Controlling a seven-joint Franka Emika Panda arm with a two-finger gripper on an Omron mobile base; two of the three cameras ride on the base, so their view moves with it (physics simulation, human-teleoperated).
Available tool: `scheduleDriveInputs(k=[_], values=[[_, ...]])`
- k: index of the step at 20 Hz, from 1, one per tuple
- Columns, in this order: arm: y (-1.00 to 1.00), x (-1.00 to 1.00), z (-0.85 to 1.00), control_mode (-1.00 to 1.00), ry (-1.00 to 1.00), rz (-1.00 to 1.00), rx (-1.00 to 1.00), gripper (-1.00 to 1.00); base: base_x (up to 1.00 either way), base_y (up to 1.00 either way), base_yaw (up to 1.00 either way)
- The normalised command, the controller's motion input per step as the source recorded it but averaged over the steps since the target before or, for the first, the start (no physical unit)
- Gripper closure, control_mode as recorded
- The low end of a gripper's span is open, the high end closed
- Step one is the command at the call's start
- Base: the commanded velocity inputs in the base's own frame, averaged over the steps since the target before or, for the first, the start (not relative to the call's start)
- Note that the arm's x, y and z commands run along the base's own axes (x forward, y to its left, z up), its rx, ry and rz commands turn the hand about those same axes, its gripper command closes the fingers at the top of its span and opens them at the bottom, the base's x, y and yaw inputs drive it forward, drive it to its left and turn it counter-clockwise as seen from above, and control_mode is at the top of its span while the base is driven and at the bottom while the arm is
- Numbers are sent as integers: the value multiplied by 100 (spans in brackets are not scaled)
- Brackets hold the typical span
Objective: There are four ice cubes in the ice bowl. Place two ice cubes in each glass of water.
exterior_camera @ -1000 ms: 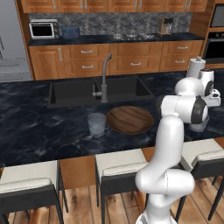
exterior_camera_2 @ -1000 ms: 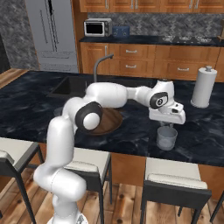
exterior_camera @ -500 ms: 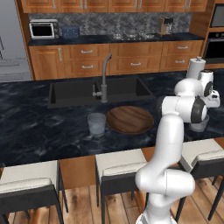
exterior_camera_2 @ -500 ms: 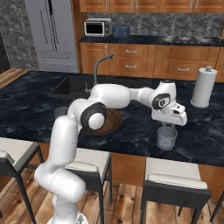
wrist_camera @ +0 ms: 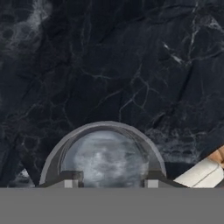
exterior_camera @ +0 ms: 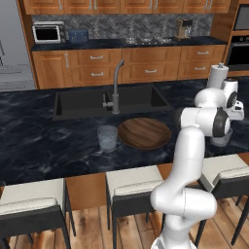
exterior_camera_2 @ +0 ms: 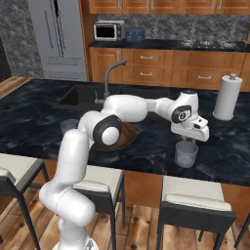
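Hovering directly above the right-hand glass of water [exterior_camera_2: 186, 154], the gripper [exterior_camera_2: 188, 140] is pointing straight down at the dark marble counter [exterior_camera_2: 146, 151], and the hand view is looking down into that glass of water [wrist_camera: 105, 157] with its rim centred between the two finger tips. The tips are standing some way apart at the bottom of that view, but whether a cube is pinched between them I cannot tell, since the clear glass of water is showing there. Judging by the pose, the step in hand is dropping an ice cube into this tumbler. Doing it well is asking for the hand to be kept plumb over the middle of the rim and low enough that a released cube is falling inside rather than bouncing off the edge, with the fingers spreading smoothly and no sideways drift that could be nudging the glass. The other glass of water [exterior_camera: 107, 138] is standing just beside the ice bowl [exterior_camera: 144, 132], on its left side; the bowl is lying between the two glasses. Any ice cubes in the bowl are too faint to make out
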Motion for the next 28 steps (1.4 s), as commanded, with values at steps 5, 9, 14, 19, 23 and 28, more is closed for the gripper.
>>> scheduleDriveInputs(k=[5,9,14,19,23,28], values=[[0,0,-17,-100,-4,-6,0,100,0,0,0],[0,1,-19,-100,-5,-6,0,100,0,0,0],[0,0,-23,-100,-3,-6,0,100,0,0,0],[0,1,-17,-100,-2,-5,0,100,0,0,0],[0,0,-16,-100,-2,-5,0,100,0,0,0],[0,-24,-4,-100,-3,-4,0,100,0,0,0]])
